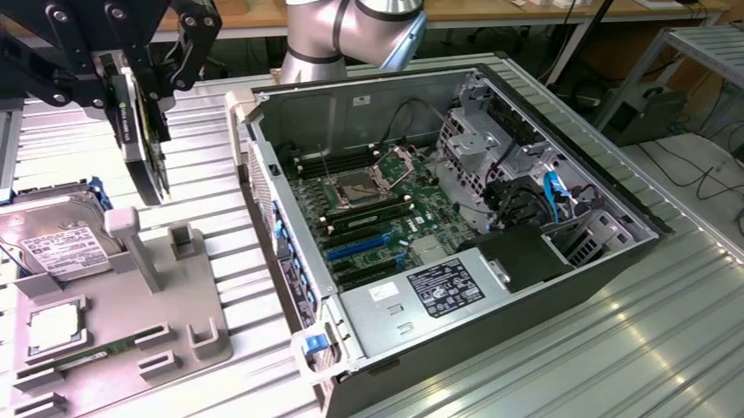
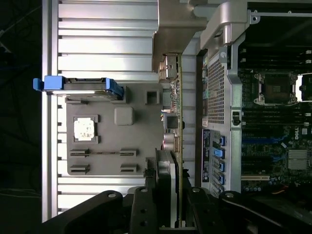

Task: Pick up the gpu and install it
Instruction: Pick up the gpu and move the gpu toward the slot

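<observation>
The gpu (image 1: 139,139) is a thin black card hanging edge-down at the exterior view's upper left, lifted off the grey holder tray (image 1: 128,313). My gripper (image 1: 131,70) is shut on its upper edge, black fingers on either face. The wrist view shows the gpu (image 2: 175,122) edge-on, its silvery bracket end farthest from the camera and the gripper (image 2: 168,207) clamped around the near end. It hangs between the tray (image 2: 141,146) and the open computer case (image 2: 229,97). In the exterior view the case (image 1: 605,183) stands to the gpu's right, with the motherboard (image 1: 372,209) and blue slots (image 1: 352,248) exposed.
On the tray lie a silver hard drive (image 1: 52,239) in blue rails, a square processor chip (image 1: 52,326) and a slim green memory stick (image 1: 87,355). The case's rear wall (image 1: 273,226) rises between tray and motherboard. Cables and a drive cage (image 1: 489,148) fill the case's right side.
</observation>
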You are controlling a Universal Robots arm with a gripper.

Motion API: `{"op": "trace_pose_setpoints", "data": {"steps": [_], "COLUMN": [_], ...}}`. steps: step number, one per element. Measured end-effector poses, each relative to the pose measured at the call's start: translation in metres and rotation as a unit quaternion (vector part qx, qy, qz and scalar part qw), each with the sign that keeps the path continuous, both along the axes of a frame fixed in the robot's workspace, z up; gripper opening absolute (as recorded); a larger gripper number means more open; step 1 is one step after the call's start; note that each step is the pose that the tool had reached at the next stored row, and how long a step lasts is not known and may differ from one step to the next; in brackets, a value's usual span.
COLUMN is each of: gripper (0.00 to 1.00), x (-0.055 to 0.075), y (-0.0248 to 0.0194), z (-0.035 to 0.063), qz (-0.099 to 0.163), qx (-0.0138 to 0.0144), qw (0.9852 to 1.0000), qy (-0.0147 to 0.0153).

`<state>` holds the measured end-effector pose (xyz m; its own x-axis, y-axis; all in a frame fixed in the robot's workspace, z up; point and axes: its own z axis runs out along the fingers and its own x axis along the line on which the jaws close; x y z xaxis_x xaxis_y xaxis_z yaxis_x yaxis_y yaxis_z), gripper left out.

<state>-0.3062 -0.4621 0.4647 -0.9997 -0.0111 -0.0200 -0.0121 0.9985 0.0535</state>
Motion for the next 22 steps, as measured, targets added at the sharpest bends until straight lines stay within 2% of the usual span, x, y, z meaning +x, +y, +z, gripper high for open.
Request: {"op": "trace_pose_setpoints", "data": {"steps": [22], "gripper": [0.28], "x": [0.034], "y": [0.0], "z": [0.0], "qz": [0.0], "qx": [0.0], "qw": [1.0], "qy": [0.0]}}
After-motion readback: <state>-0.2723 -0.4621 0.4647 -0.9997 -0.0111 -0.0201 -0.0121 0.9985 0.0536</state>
